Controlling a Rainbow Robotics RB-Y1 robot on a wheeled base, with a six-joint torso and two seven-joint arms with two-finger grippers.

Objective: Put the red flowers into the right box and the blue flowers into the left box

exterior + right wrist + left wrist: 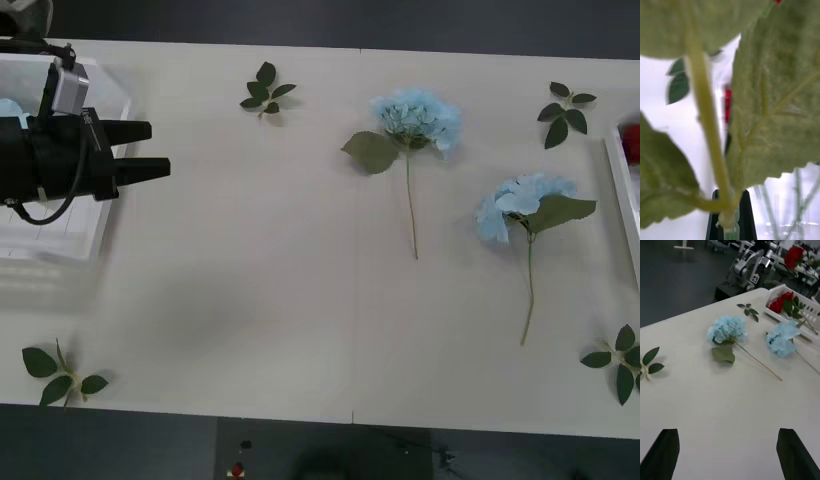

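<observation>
A: Pale-blue fabric heads, two of them: blue flowers [415, 118] lying flat on the bench [250, 300], right of centre in the front view, stems trailing toward the lower edge. Not yet boxed.

B: Likely featherweight. Soft and crushable up top, thin and probably a bit springy along the stem. Best to leave the heads alone.

A: So take hold where?

B: Mid-stem, below the leaf [370, 152], at the bare stretch resting on the bench. Pinch across, not along. Probably prone to tipping head-down once lifted, so worth raising slowly and keeping level.

A: And the left end effector [155, 150]?

B: Released and empty, black fingers spread. Hovering at the left edge of the front view, over the left box [60, 235]. Well apart from both blooms.

A: Right end effector [732, 202]?

B: Clenched on the green stem of a red flower [709, 123], judging by the right wrist view, with leaves crowding close to the lens. Same sort of handling there: light, floppy in the leaves, firmest at the stem.

A: Destination?

B: Right box [805, 307], upper right of the left wrist view, already holding more red flowers [780, 303] with stems lying across the inside.
</observation>
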